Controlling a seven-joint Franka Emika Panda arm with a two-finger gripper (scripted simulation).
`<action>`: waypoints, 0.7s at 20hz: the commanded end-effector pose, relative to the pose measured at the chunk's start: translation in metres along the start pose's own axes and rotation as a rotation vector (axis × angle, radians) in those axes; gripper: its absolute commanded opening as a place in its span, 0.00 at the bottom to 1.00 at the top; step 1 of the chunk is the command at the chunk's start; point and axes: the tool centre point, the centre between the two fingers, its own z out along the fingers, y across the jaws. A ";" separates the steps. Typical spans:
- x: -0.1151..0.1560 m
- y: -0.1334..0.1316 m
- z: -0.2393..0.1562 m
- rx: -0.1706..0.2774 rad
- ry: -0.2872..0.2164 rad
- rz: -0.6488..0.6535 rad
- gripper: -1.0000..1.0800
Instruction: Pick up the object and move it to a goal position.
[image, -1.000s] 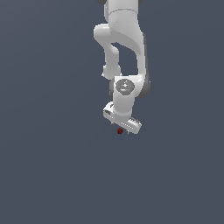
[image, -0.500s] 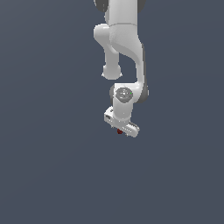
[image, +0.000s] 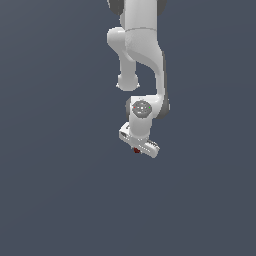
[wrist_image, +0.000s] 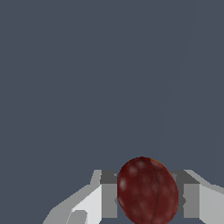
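The object, a tiny dark red ball (image: 136, 150), sits just under the white hand in the exterior view. In the wrist view the ball (wrist_image: 147, 192) fills the gap between the two fingers (wrist_image: 109, 199), which touch it on both sides. My gripper (image: 137, 148) points downward and is shut on the ball. No goal marker shows in either view.
The white arm (image: 142, 55) hangs down from the top of the exterior view. Around it there is only a plain dark grey background (image: 55, 190), with no other objects or edges in sight.
The wrist has come down a little, so the hand now sits right over the ball. The ball has stayed at about the same spot.
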 end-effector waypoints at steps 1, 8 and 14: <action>0.000 0.000 0.000 0.000 0.000 0.001 0.00; 0.006 0.003 -0.007 0.000 0.000 0.000 0.00; 0.028 0.012 -0.032 0.000 0.000 0.000 0.00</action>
